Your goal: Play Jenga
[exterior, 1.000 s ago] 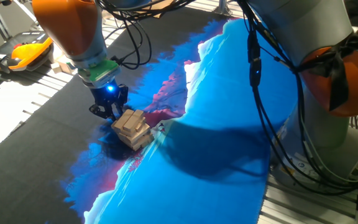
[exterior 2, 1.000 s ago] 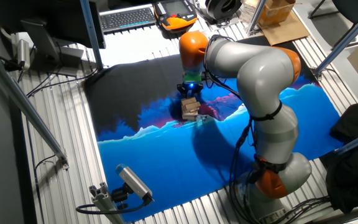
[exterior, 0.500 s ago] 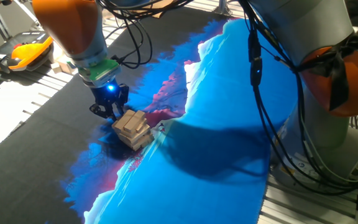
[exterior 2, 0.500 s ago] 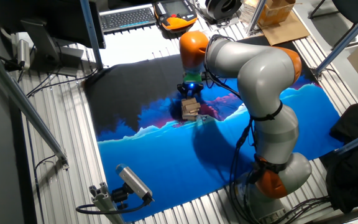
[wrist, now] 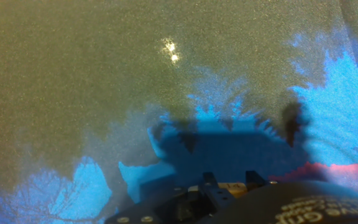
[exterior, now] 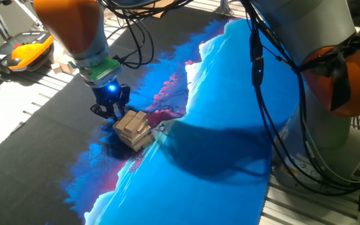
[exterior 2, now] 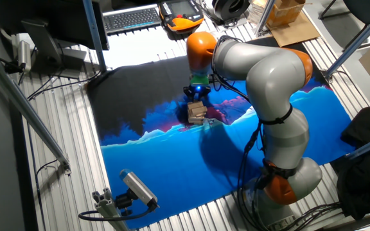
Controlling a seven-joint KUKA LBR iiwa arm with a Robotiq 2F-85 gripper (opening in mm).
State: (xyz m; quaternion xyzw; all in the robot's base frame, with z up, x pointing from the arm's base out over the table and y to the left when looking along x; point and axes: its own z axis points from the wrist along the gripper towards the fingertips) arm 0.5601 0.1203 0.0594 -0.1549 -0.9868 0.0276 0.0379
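Jenga [exterior: 133, 129] is standing on the mat [exterior: 230, 125], where the black part meets the blue part, and the gripper [exterior: 109, 113] is sitting low just beside the tower, on its black-mat side. I judge that the robot is lining up on one block, to push or pull it out. The next move is calling for a slow, straight motion along that block, because the layers are already lying a little askew and a side push could be toppling them.

The arm [exterior 2: 262, 70] is reaching over the blue part and bending down, so the wrist is pointing steeply to the mat. The fingers are partly closed, with a small gap between them; the hand view is showing mostly mat.
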